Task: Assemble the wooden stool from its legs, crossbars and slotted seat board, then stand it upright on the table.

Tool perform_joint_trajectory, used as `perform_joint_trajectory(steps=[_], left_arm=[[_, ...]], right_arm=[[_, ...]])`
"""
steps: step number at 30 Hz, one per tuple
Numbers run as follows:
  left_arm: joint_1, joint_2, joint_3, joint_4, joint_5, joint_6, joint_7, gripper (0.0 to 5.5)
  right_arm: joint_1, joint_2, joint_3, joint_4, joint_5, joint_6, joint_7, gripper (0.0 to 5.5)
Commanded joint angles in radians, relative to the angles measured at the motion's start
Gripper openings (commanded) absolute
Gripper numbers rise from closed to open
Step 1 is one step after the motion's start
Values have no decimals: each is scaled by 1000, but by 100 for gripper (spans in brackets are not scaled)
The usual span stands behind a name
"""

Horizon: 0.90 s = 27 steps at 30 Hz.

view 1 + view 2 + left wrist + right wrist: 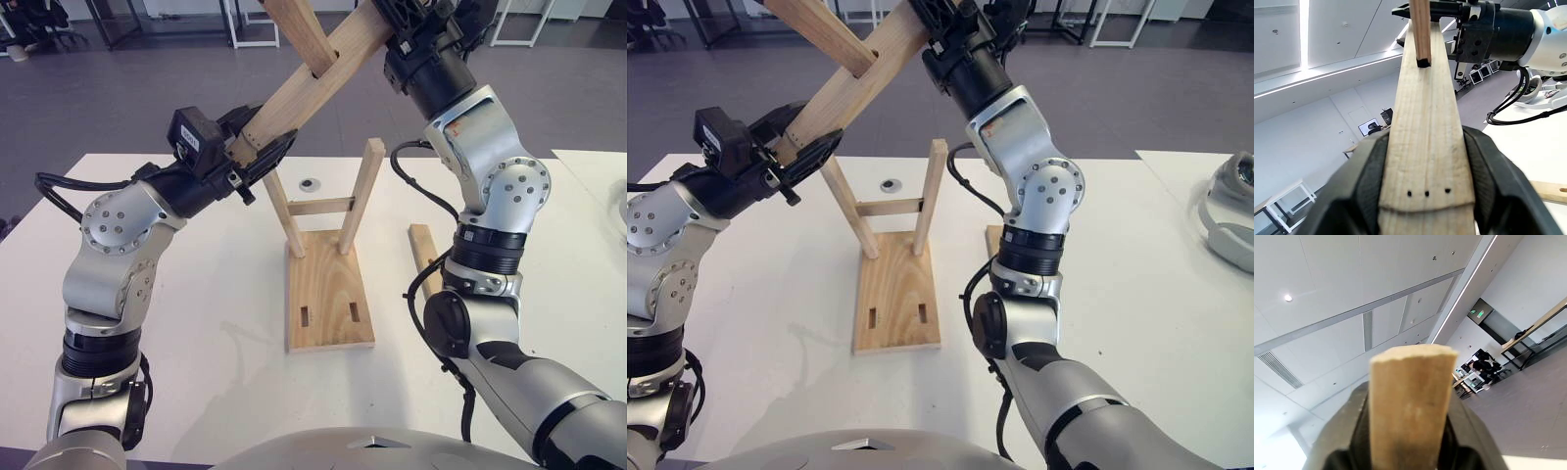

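Pale solid timber makes up the held leg [304,83], so it is judged stiff, fairly light and dry-faced rather than slippery. No bending is expected. The crossbar [299,29] seated in its side is judged the weak point, since a knock there could lever the joint loose.

The leg is carried in the air above the bench [176,294], over the far end of the seat board [328,294]. Its lower end is pinched between the left jaws, which are pressed against two opposite faces, and its upper end is clamped in the right jaws in the same way. Hold is judged best taken at the ends and on the flat faces, with the joint left free.

The long axis of the leg is slanted, low toward the robot's left and rising toward its right. The crossbar projects from it upward and to the left, roughly square to it.

The seat board lies flat on the bench, its long axis running away from the robot, with two open slots [305,315] near its near end. At its far end two standing legs [361,196] are set, splayed outward at the top and joined by a second crossbar [320,207]. A loose wooden piece [423,250] lies on the bench near the board's right side.
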Motion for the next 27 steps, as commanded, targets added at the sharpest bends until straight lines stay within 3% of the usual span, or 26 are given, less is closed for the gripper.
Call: perform_joint_trajectory(steps=[1,4,5,9,12,18,23,27], left_arm=[[37,4,-16,-42,-16,-1,-35,204],[118,15,-42,-78,-37,29,-75,204],[149,22,-48,-92,-39,39,-86,242],[351,-3,-83,-154,10,45,-37,303],[474,-31,-67,-103,85,3,24,358],[536,-52,-42,-21,164,-56,71,450],[526,-78,-53,3,203,-81,97,455],[519,-88,-43,19,219,-90,102,455]], right_arm=[[113,-35,-7,-90,108,54,-68,107],[352,-83,14,-281,111,79,-107,107],[435,-80,13,-344,127,69,-137,107],[854,-77,10,-641,130,14,-246,103],[1062,-108,-22,-726,98,-32,-279,103],[1165,-186,-25,-675,7,-89,-270,103],[1202,-196,30,-643,-68,-110,-256,103],[1218,-200,55,-642,-10,-126,-248,103]])
